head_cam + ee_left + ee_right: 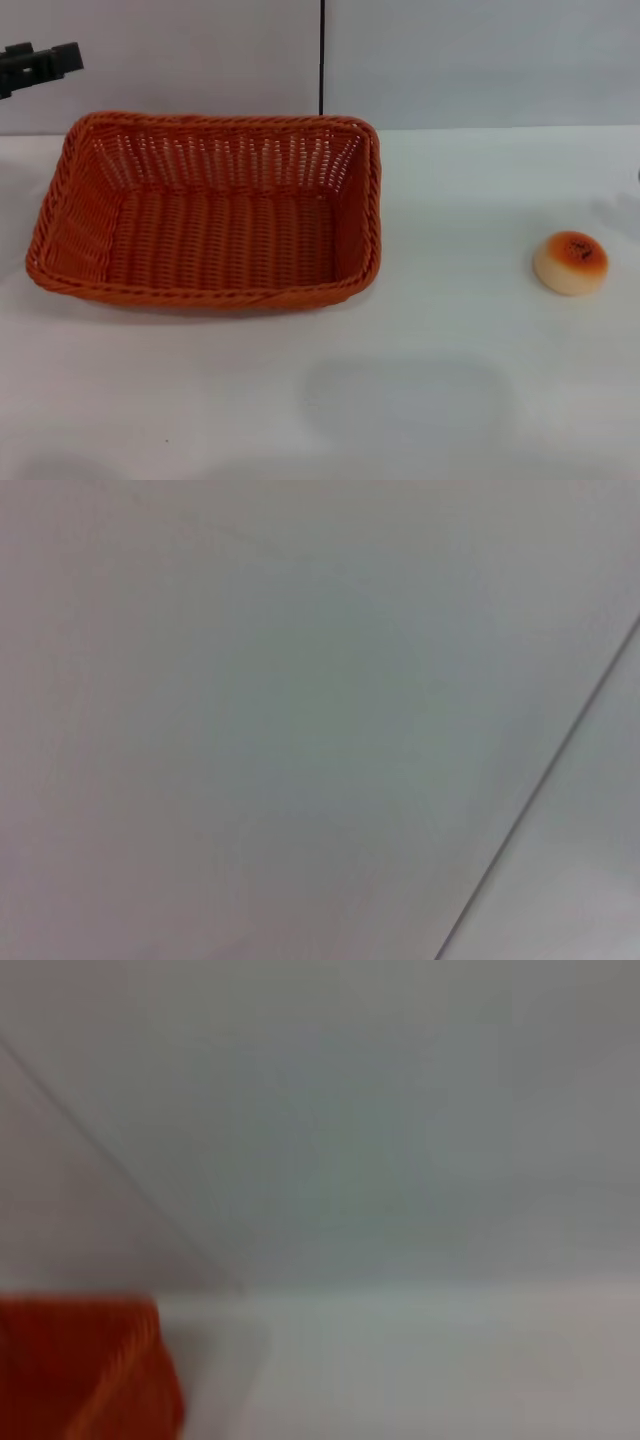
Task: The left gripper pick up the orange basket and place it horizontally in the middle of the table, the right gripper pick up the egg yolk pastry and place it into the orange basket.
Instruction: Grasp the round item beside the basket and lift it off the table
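The orange basket (210,215) rests on the white table (420,400), left of centre, its long side running left to right and nothing inside it. One corner of the basket (90,1370) also shows in the right wrist view. The egg yolk pastry (571,262) sits alone on the table at the right, well apart from the basket. My left gripper (40,65) hangs high at the far left, above and behind the basket's left end, touching nothing. The right gripper is out of view. The left wrist view holds only a blank wall.
A light wall with a dark vertical seam (322,55) stands behind the table. White tabletop stretches between basket and pastry and along the front. A faint shadow (615,215) lies near the table's right edge.
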Tool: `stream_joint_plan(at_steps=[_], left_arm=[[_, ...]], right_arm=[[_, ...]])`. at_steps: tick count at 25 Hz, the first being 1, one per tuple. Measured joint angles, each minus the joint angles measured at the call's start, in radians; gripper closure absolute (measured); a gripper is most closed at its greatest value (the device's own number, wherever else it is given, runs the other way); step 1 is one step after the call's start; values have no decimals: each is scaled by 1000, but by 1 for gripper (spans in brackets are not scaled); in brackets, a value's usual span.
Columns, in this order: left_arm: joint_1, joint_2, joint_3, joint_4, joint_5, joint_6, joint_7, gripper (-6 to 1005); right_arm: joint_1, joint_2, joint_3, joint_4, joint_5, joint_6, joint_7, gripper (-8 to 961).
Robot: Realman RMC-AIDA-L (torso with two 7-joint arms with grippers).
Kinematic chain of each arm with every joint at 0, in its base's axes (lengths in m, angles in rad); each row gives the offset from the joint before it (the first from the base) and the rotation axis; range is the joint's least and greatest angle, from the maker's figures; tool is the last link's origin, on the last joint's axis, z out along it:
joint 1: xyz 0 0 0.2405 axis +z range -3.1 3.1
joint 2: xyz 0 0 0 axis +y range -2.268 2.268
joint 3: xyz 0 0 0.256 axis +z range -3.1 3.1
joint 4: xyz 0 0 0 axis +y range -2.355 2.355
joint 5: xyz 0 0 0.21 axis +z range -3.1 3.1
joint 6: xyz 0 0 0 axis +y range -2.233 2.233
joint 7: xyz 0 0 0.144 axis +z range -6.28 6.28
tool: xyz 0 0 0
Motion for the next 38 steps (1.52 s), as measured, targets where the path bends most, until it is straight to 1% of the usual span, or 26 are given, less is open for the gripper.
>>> stream_joint_plan(at_steps=[2, 3, 4, 7, 10, 12, 13, 14, 16, 17, 18, 19, 23, 24, 25, 26, 27, 28, 31, 36, 38], left_arm=[[25, 1, -9, -66, -98, -8, 89, 205], [37, 2, -15, -97, -142, -8, 133, 206], [45, 3, -21, -125, -179, -9, 172, 206], [62, 5, -30, -177, -244, -10, 255, 206], [65, 5, -31, -196, -257, -8, 285, 207], [62, 5, -31, -203, -259, 1, 293, 207], [61, 4, -28, -206, -261, 6, 299, 207], [61, 4, -28, -206, -261, 6, 299, 207], [60, 4, -25, -207, -262, 8, 301, 208], [60, 4, -25, -207, -263, 8, 301, 208], [60, 4, -26, -207, -264, 8, 302, 208], [60, 4, -26, -207, -264, 8, 302, 208], [59, 4, -29, -208, -265, 9, 311, 209], [59, 4, -29, -208, -265, 9, 311, 209], [56, 5, -29, -208, -266, 7, 312, 210], [53, 5, -29, -209, -266, 7, 312, 210], [53, 5, -29, -209, -266, 7, 312, 210], [51, 6, -29, -209, -266, 7, 313, 210], [49, 6, -29, -210, -267, 7, 313, 211], [47, 7, -29, -212, -268, 7, 314, 212], [47, 7, -29, -212, -268, 7, 314, 212]], right_arm=[[54, -25, -1, -6, -141, -62, 97, 503], [100, -44, -1, -4, -264, -114, 162, 503], [100, -44, -1, -4, -264, -114, 162, 503], [149, -59, -4, 2, -347, -183, 211, 503], [180, -67, -23, 38, -359, -218, 235, 503], [190, -68, -48, 82, -360, -207, 241, 503], [199, -68, -71, 137, -359, -172, 241, 503], [199, -68, -71, 137, -359, -172, 241, 502], [212, -68, -92, 222, -358, -108, 234, 502], [212, -68, -92, 222, -358, -108, 234, 503], [216, -69, -110, 263, -360, -69, 233, 503], [216, -69, -110, 263, -360, -69, 233, 504], [211, -70, -141, 312, -363, 14, 237, 506], [211, -70, -141, 312, -363, 14, 237, 506], [210, -72, -142, 321, -363, 29, 238, 507], [209, -79, -142, 347, -364, 62, 239, 507], [209, -79, -142, 347, -364, 62, 239, 508], [207, -82, -142, 365, -364, 94, 239, 508], [204, -83, -142, 372, -363, 118, 233, 510], [199, -75, -137, 370, -339, 139, 190, 512], [195, -75, -141, 354, -301, 135, 175, 576]])
